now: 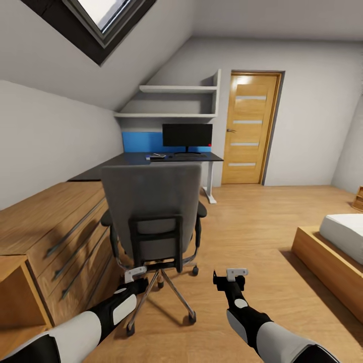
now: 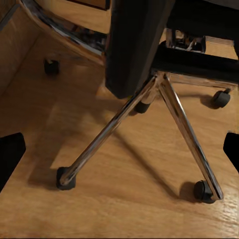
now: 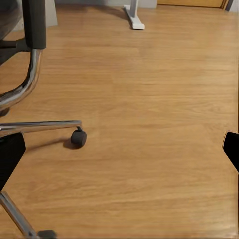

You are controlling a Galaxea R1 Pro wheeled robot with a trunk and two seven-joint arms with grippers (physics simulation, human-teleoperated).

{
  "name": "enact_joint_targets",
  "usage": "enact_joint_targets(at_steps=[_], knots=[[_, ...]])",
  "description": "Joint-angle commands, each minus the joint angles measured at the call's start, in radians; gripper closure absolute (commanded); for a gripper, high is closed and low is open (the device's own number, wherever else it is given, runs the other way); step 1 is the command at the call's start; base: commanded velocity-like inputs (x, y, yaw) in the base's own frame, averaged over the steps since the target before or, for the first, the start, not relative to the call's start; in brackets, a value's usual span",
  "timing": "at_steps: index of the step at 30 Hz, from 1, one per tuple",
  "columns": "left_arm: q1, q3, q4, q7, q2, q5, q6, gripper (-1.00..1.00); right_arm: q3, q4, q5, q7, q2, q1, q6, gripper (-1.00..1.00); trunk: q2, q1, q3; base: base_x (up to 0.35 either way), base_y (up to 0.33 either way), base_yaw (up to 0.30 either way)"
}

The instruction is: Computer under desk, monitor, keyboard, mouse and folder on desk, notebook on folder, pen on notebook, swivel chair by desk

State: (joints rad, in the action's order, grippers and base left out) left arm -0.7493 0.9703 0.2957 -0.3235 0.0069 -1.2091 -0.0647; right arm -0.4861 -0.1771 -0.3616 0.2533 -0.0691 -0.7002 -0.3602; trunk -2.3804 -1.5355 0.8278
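The grey swivel chair stands in front of me with its back toward me, and that back hides its seat and whatever lies on it. Beyond it is the dark desk with the black monitor, the keyboard in front of it and a small flat item to the left. My left gripper is open, low behind the chair's chrome base. My right gripper is open over bare floor to the chair's right, its fingers wide apart near a castor.
A long wooden dresser runs along the left wall up to the desk. A bed on a wooden frame is at the right. A wooden door is at the back, with wall shelves over the desk. The white desk leg stands ahead.
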Motion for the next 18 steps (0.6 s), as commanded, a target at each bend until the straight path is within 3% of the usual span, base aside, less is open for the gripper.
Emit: enact_joint_targets(at_steps=[1,5,12,16,18], knots=[[-0.001,0.008,0.001,-0.006,0.001,-0.011,-0.005,-1.00,-0.008,0.001,-0.009,0.004,0.000,-0.001,-0.003,-1.00,-0.001,0.001,0.001,-0.285,0.000,0.000],[-0.001,0.008,-0.020,-0.006,0.002,-0.012,-0.008,-1.00,-0.008,0.001,-0.009,0.004,0.000,-0.001,-0.003,-1.00,-0.001,0.001,0.001,-0.207,0.000,0.000],[-0.001,-0.007,-0.064,-0.010,0.008,-0.026,-0.011,-1.00,-0.008,0.001,-0.009,0.004,0.000,-0.001,-0.004,-1.00,-0.001,0.001,0.001,-0.054,0.000,0.000],[-0.001,-0.029,-0.082,-0.009,0.014,-0.109,-0.020,-1.00,-0.008,0.001,-0.010,0.004,0.001,-0.001,-0.004,-1.00,-0.001,0.001,0.001,-0.008,0.000,0.000],[-0.001,-0.032,-0.084,-0.009,0.016,-0.133,-0.025,-1.00,-0.008,0.001,-0.010,0.004,0.001,-0.001,-0.004,-1.00,-0.001,0.001,0.001,-0.003,0.000,0.000]])
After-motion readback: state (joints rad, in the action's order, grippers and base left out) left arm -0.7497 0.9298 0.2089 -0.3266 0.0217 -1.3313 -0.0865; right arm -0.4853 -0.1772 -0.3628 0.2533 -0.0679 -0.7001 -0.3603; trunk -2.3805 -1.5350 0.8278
